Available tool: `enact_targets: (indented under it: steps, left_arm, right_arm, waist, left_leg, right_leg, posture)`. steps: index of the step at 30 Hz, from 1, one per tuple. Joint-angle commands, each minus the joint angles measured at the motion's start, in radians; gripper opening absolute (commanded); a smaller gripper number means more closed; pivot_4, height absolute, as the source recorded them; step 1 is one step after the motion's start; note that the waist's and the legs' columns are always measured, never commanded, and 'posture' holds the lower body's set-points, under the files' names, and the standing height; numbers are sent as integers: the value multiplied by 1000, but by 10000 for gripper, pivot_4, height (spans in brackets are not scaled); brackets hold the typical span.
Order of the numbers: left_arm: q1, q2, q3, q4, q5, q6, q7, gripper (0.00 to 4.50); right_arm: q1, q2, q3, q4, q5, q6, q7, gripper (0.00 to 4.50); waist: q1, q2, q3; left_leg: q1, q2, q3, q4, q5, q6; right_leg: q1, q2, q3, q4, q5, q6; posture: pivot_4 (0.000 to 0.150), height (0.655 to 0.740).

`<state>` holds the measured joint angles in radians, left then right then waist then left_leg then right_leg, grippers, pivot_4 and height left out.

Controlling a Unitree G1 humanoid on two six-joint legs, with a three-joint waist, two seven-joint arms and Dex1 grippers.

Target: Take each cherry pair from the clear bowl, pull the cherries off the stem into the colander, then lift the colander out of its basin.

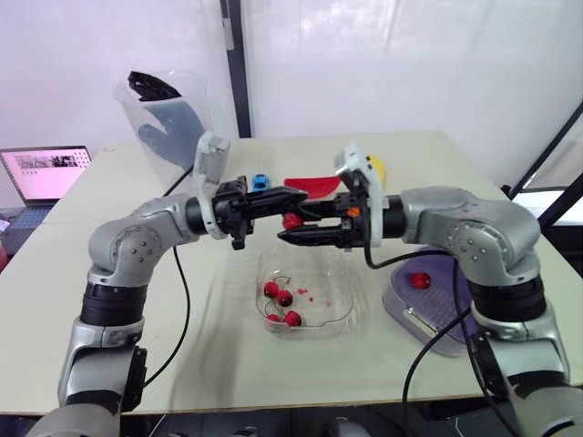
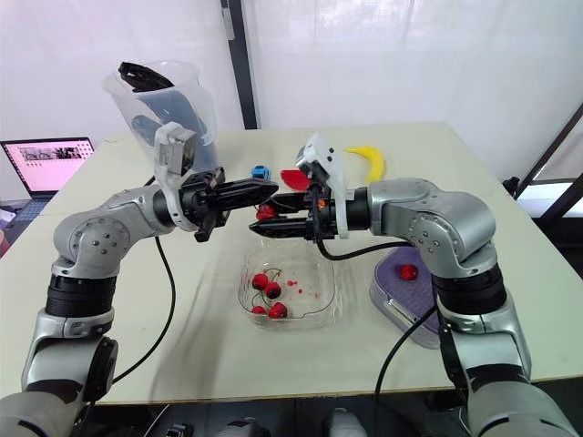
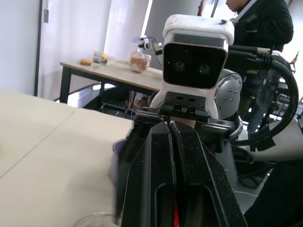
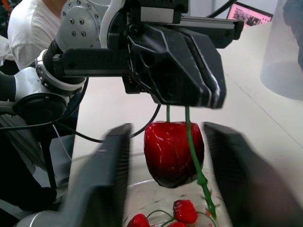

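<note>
My left gripper (image 1: 290,202) is shut on the green stem (image 4: 189,132) of a cherry pair, held in the air above the clear bowl (image 1: 346,314). One red cherry (image 1: 291,220) hangs from that stem; the second stem branch hangs bare. My right gripper (image 1: 293,224) faces the left one, open, with a finger on each side of the hanging cherry (image 4: 173,151) and a gap on both sides. Several cherries (image 1: 285,298) with stems lie in the bowl. To the right, the purple colander (image 1: 446,305) sits in its basin with one cherry (image 1: 419,280) in it.
A tall clear jug (image 1: 168,118) with a black item stands at the back left, next to a laptop (image 1: 46,173). A banana (image 1: 376,167), a red piece (image 1: 311,187) and a small blue object (image 1: 260,181) lie behind the grippers. A person (image 3: 265,23) stands behind me.
</note>
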<state>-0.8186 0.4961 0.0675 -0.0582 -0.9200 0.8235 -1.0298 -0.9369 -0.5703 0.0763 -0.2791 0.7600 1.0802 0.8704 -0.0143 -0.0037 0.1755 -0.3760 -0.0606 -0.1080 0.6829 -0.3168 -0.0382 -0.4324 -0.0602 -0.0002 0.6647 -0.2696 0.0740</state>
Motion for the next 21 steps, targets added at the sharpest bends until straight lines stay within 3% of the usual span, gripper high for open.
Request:
enact_targets:
  steps: [1, 6, 11, 21]
  left_arm:
    - [-1, -3, 12, -28, -2, -10, -1, 0]
    - [-8, -5, 7, -20, 8, -15, -10, 0]
    - [-8, -10, 6, -19, 17, -22, -13, 0]
    - [-1, -10, 9, -20, 30, -31, -21, 0]
  right_arm:
    - [-28, -1, -8, -24, 11, -10, 2, 21371]
    - [-27, 1, -6, -19, 10, -5, -2, 21371]
    - [-28, -6, -1, -23, 6, -4, 0, 5209]
    - [-13, -42, 19, -20, -15, -15, 19, 5209]
  waist:
    - [0, 0, 0]
    - [-1, 0, 0]
    - [0, 0, 0]
    - [0, 0, 0]
  left_leg:
    - [0, 0, 0, 0, 0, 0]
    - [0, 0, 0, 0, 0, 0]
    - [0, 0, 0, 0, 0, 0]
    - [0, 0, 0, 0, 0, 0]
  right_leg:
    - [0, 0, 0, 0, 0, 0]
    - [0, 0, 0, 0, 0, 0]
    - [0, 0, 0, 0, 0, 0]
    - [0, 0, 0, 0, 0, 0]
  posture:
    - [1500, 7400]
    - [1500, 7400]
    - [1500, 7400]
    - [1500, 7400]
